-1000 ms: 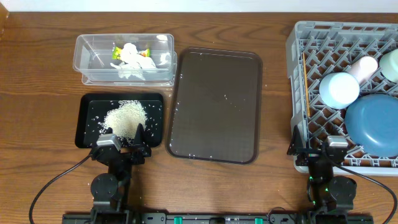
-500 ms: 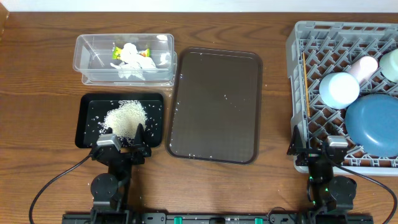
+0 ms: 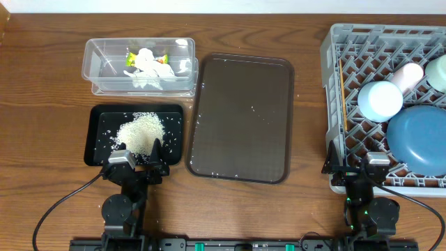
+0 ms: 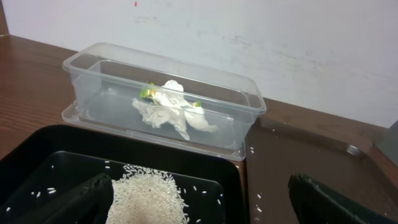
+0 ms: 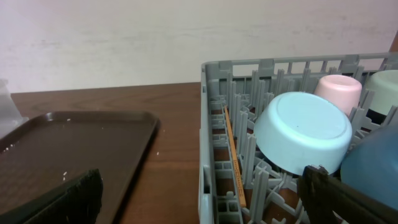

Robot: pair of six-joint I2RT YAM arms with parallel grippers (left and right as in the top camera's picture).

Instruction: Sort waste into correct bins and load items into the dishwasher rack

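Note:
The rice heap (image 3: 141, 132) lies in the black tray (image 3: 97, 120), also in the left wrist view (image 4: 148, 198). The crumpled tissue (image 3: 152, 65) and green-yellow wrapper (image 3: 130, 59) lie in the clear tub (image 3: 94, 52); the tissue also shows in the left wrist view (image 4: 169, 106). The grey rack (image 3: 334, 42) holds the blue plate (image 3: 418, 139), light-blue bowl (image 3: 380, 99), pink cup (image 3: 408, 74), mint-green bowl (image 3: 439, 71) and chopstick (image 3: 342, 97). My left gripper (image 3: 137, 157) is open and empty at the tray's near edge. My right gripper (image 3: 355, 164) is open and empty at the rack's near-left corner.
A larger brown serving tray (image 3: 240, 115) with a few stray rice grains lies between the bins and the rack. A few grains lie on the wooden table beside the black tray. A white wall runs along the table's far edge.

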